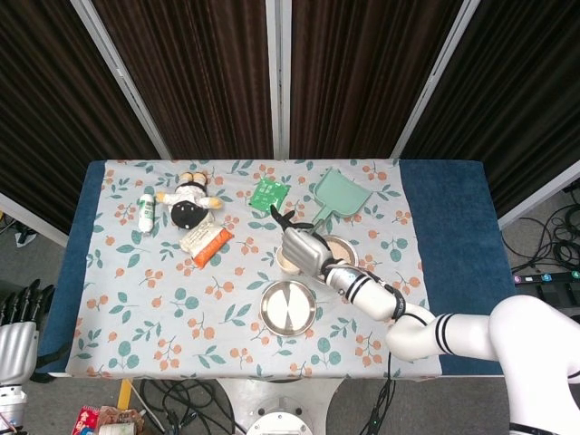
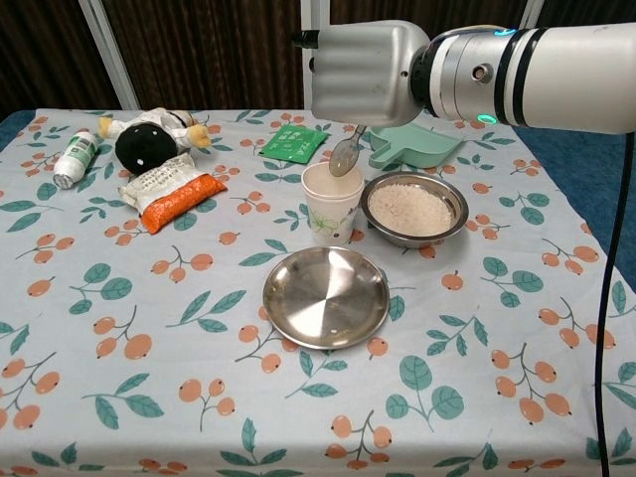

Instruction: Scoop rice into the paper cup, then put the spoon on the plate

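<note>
My right hand (image 2: 370, 74) (image 1: 303, 247) grips a metal spoon (image 2: 347, 155) and holds it tilted, its bowl just above the rim of the paper cup (image 2: 331, 203). The cup stands upright left of a steel bowl of rice (image 2: 413, 208). An empty steel plate (image 2: 326, 296) (image 1: 288, 308) lies in front of the cup. In the head view my right hand hides most of the cup and part of the bowl. My left hand (image 1: 16, 313) hangs off the table at the lower left, fingers apart, holding nothing.
A green dustpan (image 2: 415, 147) lies behind the rice bowl. A green packet (image 2: 294, 145), an orange snack bag (image 2: 171, 189), a plush toy (image 2: 151, 135) and a small white bottle (image 2: 75, 158) lie across the back left of the floral tablecloth.
</note>
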Action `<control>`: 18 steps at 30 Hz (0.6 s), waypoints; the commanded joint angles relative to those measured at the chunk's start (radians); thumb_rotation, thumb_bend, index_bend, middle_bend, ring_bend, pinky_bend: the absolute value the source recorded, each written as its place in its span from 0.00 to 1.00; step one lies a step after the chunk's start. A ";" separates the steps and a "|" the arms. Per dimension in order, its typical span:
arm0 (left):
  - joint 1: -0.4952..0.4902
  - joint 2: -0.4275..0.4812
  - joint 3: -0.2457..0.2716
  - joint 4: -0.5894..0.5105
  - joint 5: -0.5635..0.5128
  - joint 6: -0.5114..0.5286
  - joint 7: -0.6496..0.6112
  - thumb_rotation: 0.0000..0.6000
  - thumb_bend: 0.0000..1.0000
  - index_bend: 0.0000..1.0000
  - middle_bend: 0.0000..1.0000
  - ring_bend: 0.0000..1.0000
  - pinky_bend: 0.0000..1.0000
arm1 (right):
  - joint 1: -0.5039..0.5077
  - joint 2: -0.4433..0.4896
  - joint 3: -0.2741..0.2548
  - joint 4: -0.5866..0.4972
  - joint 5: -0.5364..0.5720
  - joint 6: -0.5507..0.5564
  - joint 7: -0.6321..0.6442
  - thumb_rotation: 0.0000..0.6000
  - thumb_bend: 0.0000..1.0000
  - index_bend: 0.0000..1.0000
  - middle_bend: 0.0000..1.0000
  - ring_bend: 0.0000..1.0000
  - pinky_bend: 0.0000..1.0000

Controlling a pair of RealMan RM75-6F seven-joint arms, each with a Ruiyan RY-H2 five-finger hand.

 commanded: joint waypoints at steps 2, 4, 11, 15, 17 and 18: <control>-0.001 0.002 -0.001 -0.004 0.002 0.001 0.004 1.00 0.04 0.14 0.09 0.02 0.00 | -0.018 0.008 0.009 -0.008 -0.002 0.016 0.030 1.00 0.38 0.69 0.64 0.29 0.00; -0.001 0.003 -0.002 -0.007 0.001 0.001 0.006 1.00 0.04 0.14 0.09 0.02 0.00 | -0.026 0.008 0.014 -0.009 -0.007 0.025 0.050 1.00 0.38 0.69 0.64 0.29 0.00; -0.001 0.006 -0.002 -0.014 0.000 0.000 0.013 1.00 0.04 0.14 0.09 0.02 0.00 | -0.057 -0.015 0.008 0.007 -0.013 0.031 0.088 1.00 0.38 0.69 0.64 0.29 0.00; -0.002 0.008 -0.003 -0.017 0.000 -0.002 0.016 1.00 0.04 0.14 0.09 0.02 0.00 | -0.087 -0.026 0.022 0.019 -0.035 0.051 0.173 1.00 0.38 0.69 0.64 0.29 0.00; -0.002 0.010 -0.004 -0.018 0.001 0.001 0.018 1.00 0.04 0.14 0.09 0.02 0.00 | -0.106 -0.027 0.030 0.019 -0.050 0.068 0.216 1.00 0.38 0.69 0.64 0.29 0.00; -0.002 0.011 -0.004 -0.019 0.001 0.001 0.018 1.00 0.04 0.14 0.09 0.02 0.00 | -0.115 -0.025 0.033 0.015 -0.056 0.075 0.236 1.00 0.38 0.69 0.64 0.29 0.00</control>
